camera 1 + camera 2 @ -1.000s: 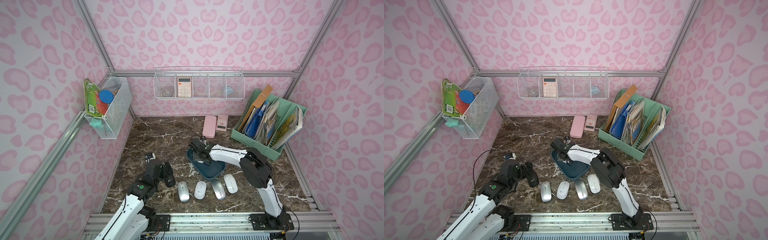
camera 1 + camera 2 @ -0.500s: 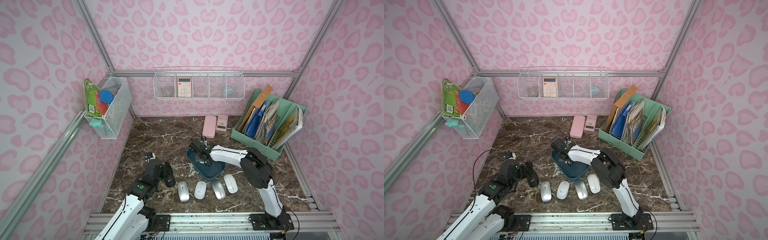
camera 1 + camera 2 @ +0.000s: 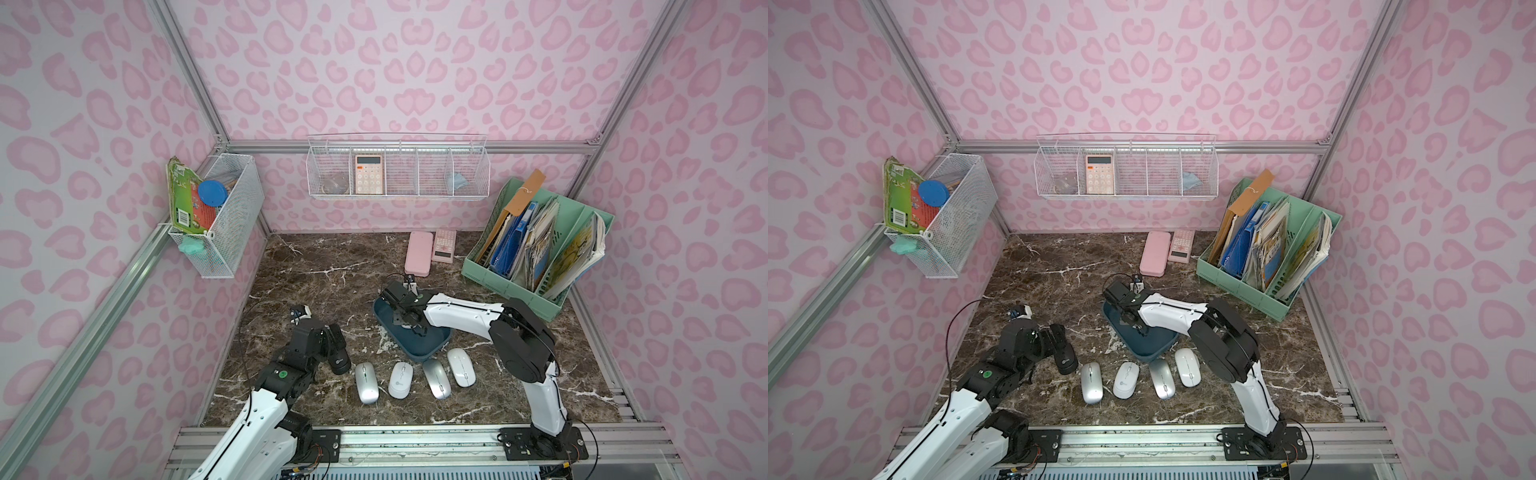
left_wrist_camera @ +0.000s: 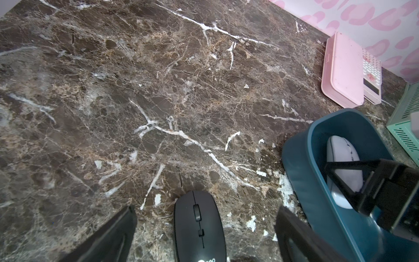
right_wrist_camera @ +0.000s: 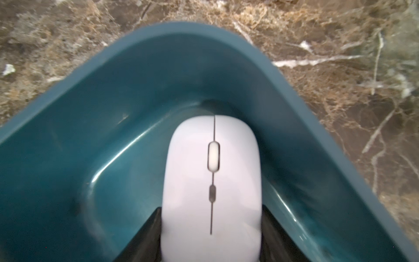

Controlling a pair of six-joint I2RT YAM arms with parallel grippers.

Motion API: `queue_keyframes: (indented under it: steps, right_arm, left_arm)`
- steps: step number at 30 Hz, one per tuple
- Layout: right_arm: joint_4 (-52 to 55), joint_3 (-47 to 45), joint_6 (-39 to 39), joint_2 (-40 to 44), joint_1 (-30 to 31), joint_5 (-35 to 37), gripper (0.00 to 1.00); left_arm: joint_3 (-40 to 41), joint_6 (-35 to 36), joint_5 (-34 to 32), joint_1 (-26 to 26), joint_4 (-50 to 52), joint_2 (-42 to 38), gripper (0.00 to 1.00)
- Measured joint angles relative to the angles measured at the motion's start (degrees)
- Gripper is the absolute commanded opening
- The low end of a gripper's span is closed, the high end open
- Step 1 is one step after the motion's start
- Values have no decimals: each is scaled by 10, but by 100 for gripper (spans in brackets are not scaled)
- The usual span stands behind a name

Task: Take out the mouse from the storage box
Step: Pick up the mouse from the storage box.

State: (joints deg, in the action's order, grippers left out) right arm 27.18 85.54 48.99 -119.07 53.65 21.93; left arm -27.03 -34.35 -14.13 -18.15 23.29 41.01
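Dark marble counter (image 3: pixel 332 266) inside pink-patterned walls.

Storage box (image 3: pixel 434 344) (image 3: pixel 1152 347): teal tub at mid-counter, slightly right, turned at an angle. It sits just far of a row of loose mice.

White mouse (image 5: pixel 212 181) (image 4: pixel 342 167) is just coming up off the box floor in the far-left half. Its nose points at a rounded corner, close to the wall. In both top views the arm mostly hides it.

Right claw (image 5: pixel 212 215) (image 3: pixel 410 323) is down inside the box, about half closed. One finger (image 5: pixel 145 238) is on each flank of the white mouse's rear. Both sit against its sides with no gap visible. The mouse is just being lifted. The right wrist view is slightly blurred.

Left claw (image 4: pixel 206 208) is low over the near-left counter, jaws spread wide and holding nothing. A black mouse (image 4: pixel 199 226) (image 3: pixel 340 365) lies on the counter between its fingers (image 4: pixel 122 236), clear of both.

Row on the near counter, left to right:
- silver mouse (image 3: pixel 366 382)
- white mouse with logo (image 3: pixel 401 379)
- second silver mouse (image 3: pixel 436 378)
- plain white mouse (image 3: pixel 460 365)

The last two lie just beside the box's near edge.

Far side: pink case (image 3: pixel 419 258) and pink calculator (image 3: pixel 444 245) touch side by side. A mint file rack (image 3: pixel 490 266) stuffed with folders stands far right. Wire baskets hang on the left wall (image 3: pixel 232 232) and the back wall (image 3: pixel 432 183).
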Motion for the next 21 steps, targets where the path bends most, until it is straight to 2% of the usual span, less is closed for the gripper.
queue_keyframes:
  steps: [11,21]
  right_arm:
    - [-7,-59,-11,88,8,22,56]
    - [-17,-183,-30,237,5,43,55]
  left_arm:
    - [0,0,0,0,-3,-1,99]
    - [0,0,2,0,-3,-2,99]
